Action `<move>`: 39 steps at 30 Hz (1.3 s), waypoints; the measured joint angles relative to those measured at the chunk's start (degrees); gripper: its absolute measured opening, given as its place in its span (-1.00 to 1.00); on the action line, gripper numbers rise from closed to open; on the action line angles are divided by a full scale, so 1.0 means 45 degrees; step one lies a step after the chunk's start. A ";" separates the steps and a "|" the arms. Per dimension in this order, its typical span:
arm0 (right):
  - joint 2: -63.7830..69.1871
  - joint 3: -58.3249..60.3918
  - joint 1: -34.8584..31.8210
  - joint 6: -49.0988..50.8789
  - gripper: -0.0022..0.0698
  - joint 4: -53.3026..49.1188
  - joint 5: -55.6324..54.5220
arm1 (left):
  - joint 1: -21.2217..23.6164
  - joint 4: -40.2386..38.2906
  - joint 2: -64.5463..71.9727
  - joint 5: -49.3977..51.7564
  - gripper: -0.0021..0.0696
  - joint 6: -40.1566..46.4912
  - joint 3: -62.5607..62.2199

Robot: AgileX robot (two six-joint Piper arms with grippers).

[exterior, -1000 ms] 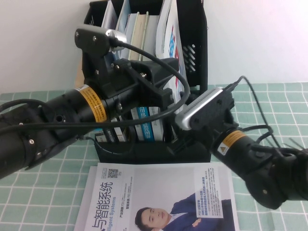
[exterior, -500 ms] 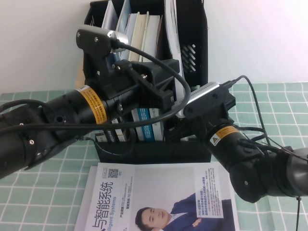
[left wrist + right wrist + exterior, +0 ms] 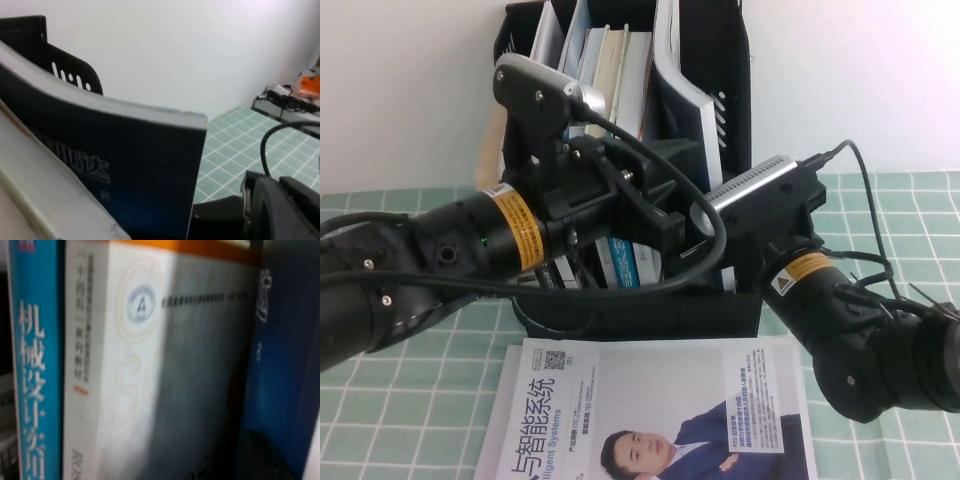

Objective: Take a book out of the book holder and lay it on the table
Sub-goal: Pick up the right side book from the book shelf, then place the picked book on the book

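White wall, green checked worktop. Left gripper inside book holder, jaw state unclear. Book in right slot, bowed. Right gripper about halfway up it, grip unclear. Risk: thin book buckling, rack tipping.

Lab: robot arms; checked cloth table.

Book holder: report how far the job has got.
Done: nothing; the book stands bowed in the book holder. In hand: left gripper and right gripper both reach in beside it; grip hidden. Left: pull it out, lay it on the table.
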 joint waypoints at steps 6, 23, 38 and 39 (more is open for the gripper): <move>-0.1299 0.0143 0.0074 -0.1283 -0.58 0.0566 0.0345 | 0.0000 0.0861 -0.0782 0.0485 -0.95 -0.0684 0.0000; -0.7517 0.0194 0.0138 -0.4227 -0.58 -0.2477 0.3683 | 0.0000 0.2685 -0.7860 0.8400 -0.95 -0.1368 0.0000; -1.0524 0.0223 0.0138 0.7648 -0.58 -1.5539 0.7542 | 0.0000 -0.0436 -1.2921 1.5348 -0.95 -0.1373 0.3329; -1.0524 0.0223 0.0138 0.8977 -0.58 -1.6806 0.7357 | 0.0000 -0.0702 -1.3182 1.5426 -0.95 -0.1373 0.3714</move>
